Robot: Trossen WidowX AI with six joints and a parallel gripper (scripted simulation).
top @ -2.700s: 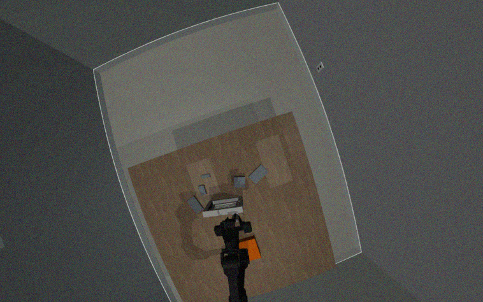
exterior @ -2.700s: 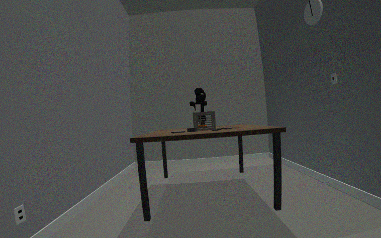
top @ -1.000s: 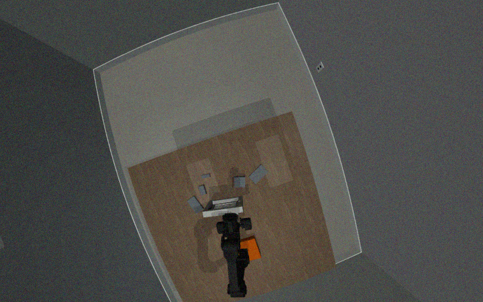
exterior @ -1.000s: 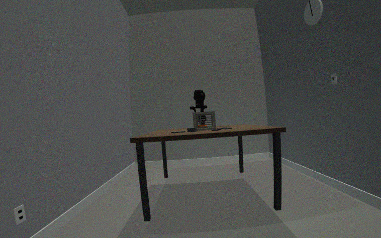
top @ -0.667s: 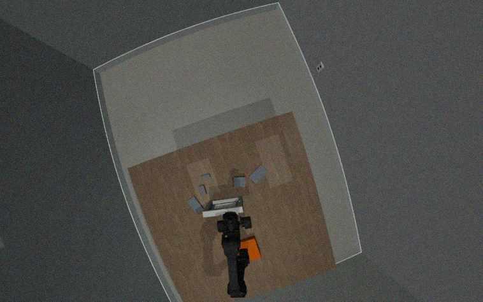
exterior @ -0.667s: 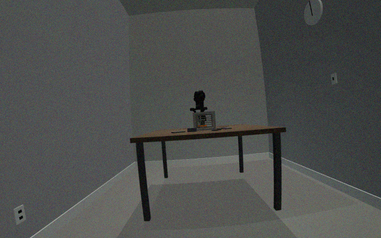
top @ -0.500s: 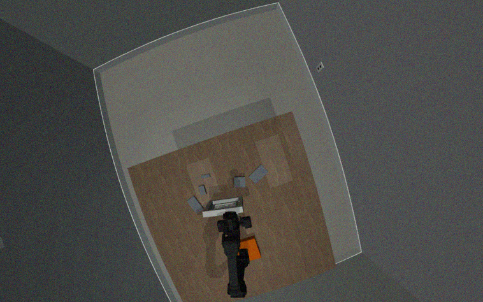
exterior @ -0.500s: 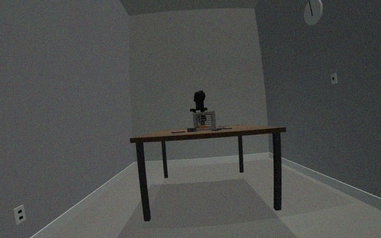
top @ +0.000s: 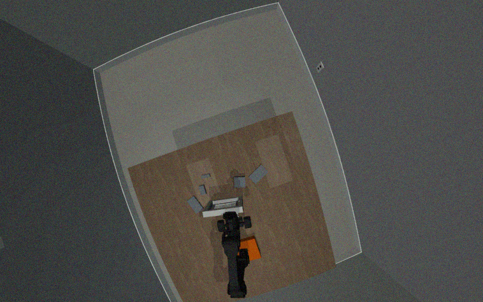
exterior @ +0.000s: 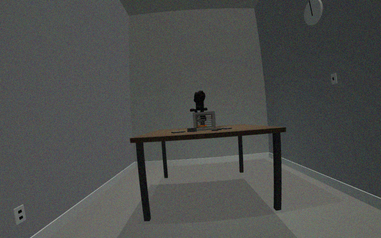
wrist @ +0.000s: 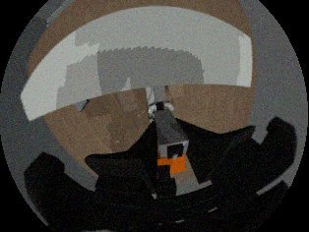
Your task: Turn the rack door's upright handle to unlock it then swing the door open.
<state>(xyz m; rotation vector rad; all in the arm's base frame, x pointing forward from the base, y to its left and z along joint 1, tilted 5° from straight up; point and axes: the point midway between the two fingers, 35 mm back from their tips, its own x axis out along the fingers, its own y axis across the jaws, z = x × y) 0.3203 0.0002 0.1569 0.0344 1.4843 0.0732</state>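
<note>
The white rack frame (top: 213, 213) (exterior: 213, 120) (wrist: 148, 29) stands upright on the table; its pale top edge crosses the upper part of the wrist view. My gripper (wrist: 163, 123) is at the frame's front side, pointing down. Its black fingers are shut on the grey door handle (wrist: 171, 132), which shows between them in the wrist view. In the top view the arm covers the handle and fingertips. No swung-out door shows beside the frame; the exact door angle and how far the handle is turned cannot be told.
An orange block (top: 253, 247) (exterior: 202, 125) (wrist: 178, 165) lies in front of the rack, partly under the arm. Behind the rack are grey blocks (top: 239, 181) (top: 258, 174) and two small grey pieces (top: 202, 189) (top: 206, 176). Another grey block (top: 194, 204) lies close to the rack's left end.
</note>
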